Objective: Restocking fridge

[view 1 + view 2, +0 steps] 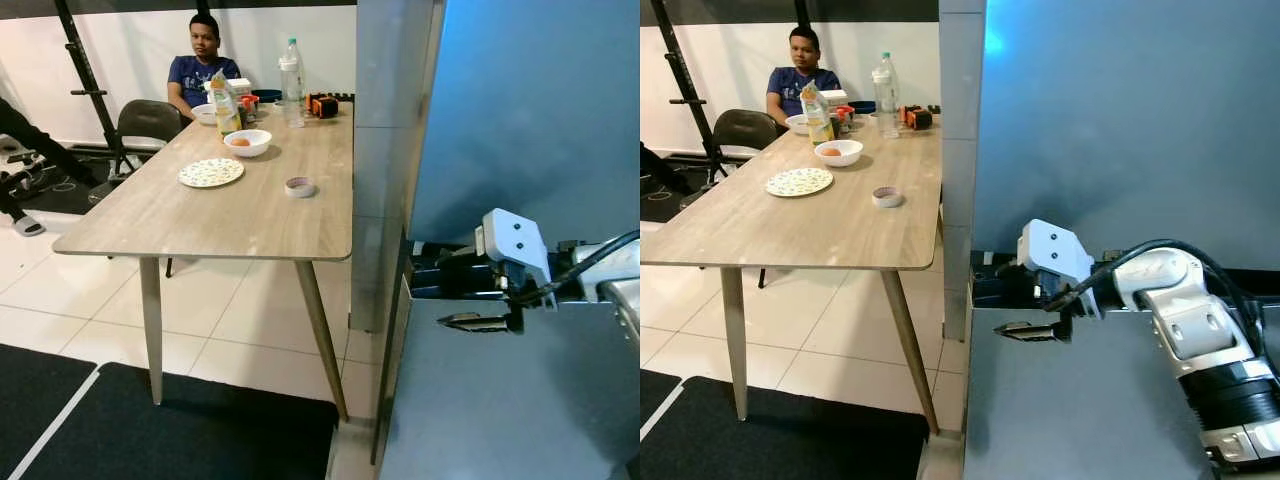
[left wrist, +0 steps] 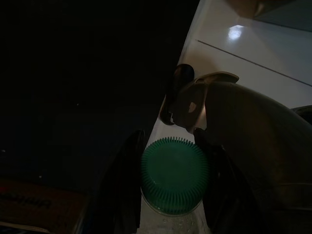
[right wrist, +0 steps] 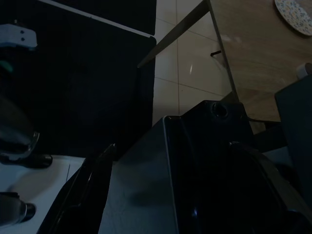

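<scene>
White tiled floor (image 1: 250,320) with a dark mat (image 1: 170,430) near the camera; long pale wooden table (image 1: 230,215) runs away from the tall grey fridge (image 1: 1110,130), which fills the robot's right side of the head views.

On the table, going away from the fridge's end: roll of tape, patterned flat plate (image 1: 211,173), white bowl with something orange inside (image 1: 247,143), yellow-green carton (image 1: 225,105), clear plastic water bottle (image 1: 291,70), orange-and-black object (image 1: 322,105) too small to identify. A person in a blue shirt (image 1: 200,65) sits at the far end, beside a dark chair (image 1: 147,125).

Right gripper (image 1: 1025,300) is at the fridge, at the seam between upper and lower door. Upper black finger sits in the dark gap, lower one lies against the lower grey door (image 1: 1080,410), so the fingers are apart. What they bracket is hard to read: right wrist view is dim and shows a dark door edge (image 3: 165,180) between the two fingers, with table leg (image 3: 222,53) and tiles beyond.

Left gripper (image 2: 170,185): wrist view very dark. Its fingers are clamped on either side of a clear bottle with a ribbed green cap (image 2: 174,175), cap facing the camera; bottle body cut off by the frame edge. A pale robot limb (image 2: 253,146) and white tiles sit behind it; the rest is black but for a reddish-brown box at lower left.
</scene>
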